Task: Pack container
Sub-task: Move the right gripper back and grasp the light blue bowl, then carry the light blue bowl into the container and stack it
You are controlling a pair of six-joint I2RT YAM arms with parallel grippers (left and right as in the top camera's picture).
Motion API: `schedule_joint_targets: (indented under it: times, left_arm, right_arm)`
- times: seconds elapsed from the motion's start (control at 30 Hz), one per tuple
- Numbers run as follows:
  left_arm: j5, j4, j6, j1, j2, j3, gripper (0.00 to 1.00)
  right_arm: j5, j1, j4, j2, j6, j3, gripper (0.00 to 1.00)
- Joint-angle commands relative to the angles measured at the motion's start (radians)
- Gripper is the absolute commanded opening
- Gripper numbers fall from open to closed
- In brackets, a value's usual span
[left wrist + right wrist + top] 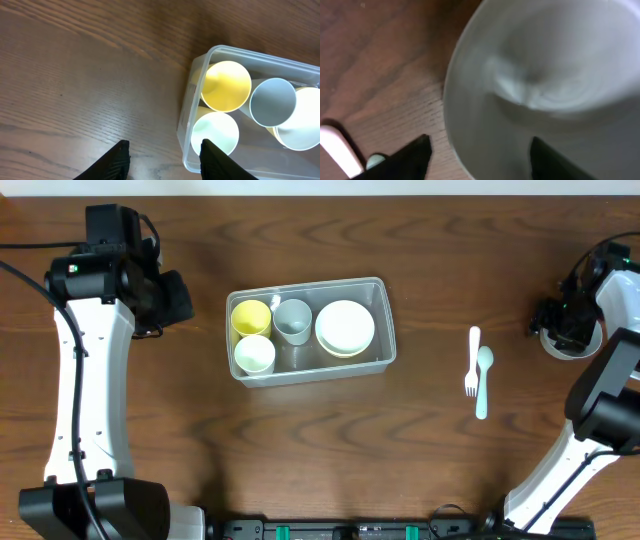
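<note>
The clear plastic container (383, 308) stands mid-table and holds a yellow cup (250, 315), a pale green cup (254, 354), a grey cup (292, 320) and a stack of pale plates (345, 327). My left gripper (175, 300) is open and empty just left of the container. The left wrist view shows its fingers (165, 157) beside the container's rim (186, 125). My right gripper (562, 320) is open at the far right over a grey bowl (580, 345). In the right wrist view its fingers (480, 150) straddle the bowl's (555, 75) rim, one outside and one inside.
A white fork (473, 360) and a light blue spoon (483, 380) lie side by side on the wooden table between the container and the bowl. The fork's handle end (340, 150) shows in the right wrist view.
</note>
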Motion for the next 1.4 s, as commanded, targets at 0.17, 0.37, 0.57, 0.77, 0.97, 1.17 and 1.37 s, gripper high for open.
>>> schedule_joint_targets:
  times: [0.17, 0.37, 0.57, 0.77, 0.97, 1.17, 1.37]
  left_arm:
    - [0.003, -0.005, -0.002, -0.001, 0.005, -0.004, 0.47]
    - [0.003, -0.007, -0.002, 0.0, 0.005, -0.004, 0.47]
    - [0.003, -0.008, -0.002, 0.0, 0.005, -0.004, 0.47]
    - [0.003, -0.016, -0.002, 0.0, 0.005, -0.004, 0.47]
    - [0.003, -0.016, -0.002, -0.001, 0.005, -0.004, 0.47]
    - [0.003, -0.018, -0.003, 0.0, 0.005, -0.004, 0.47]
    - [0.003, -0.021, -0.002, 0.0, 0.005, -0.004, 0.47]
  right_arm:
    - [-0.018, 0.002, 0.002, -0.006, 0.025, 0.0, 0.24]
    - [-0.028, 0.021, 0.0, -0.06, 0.024, 0.011, 0.05]
    - [-0.055, 0.059, -0.017, -0.196, 0.022, 0.014, 0.01]
    - [-0.093, 0.179, -0.029, -0.435, -0.017, 0.014, 0.01]
    - [-0.09, 0.439, -0.016, -0.616, -0.117, 0.014, 0.01]
    - [0.0, 0.735, 0.019, -0.613, -0.153, 0.013, 0.01]
    - [0.009, 0.912, 0.068, -0.484, -0.167, 0.013, 0.01]
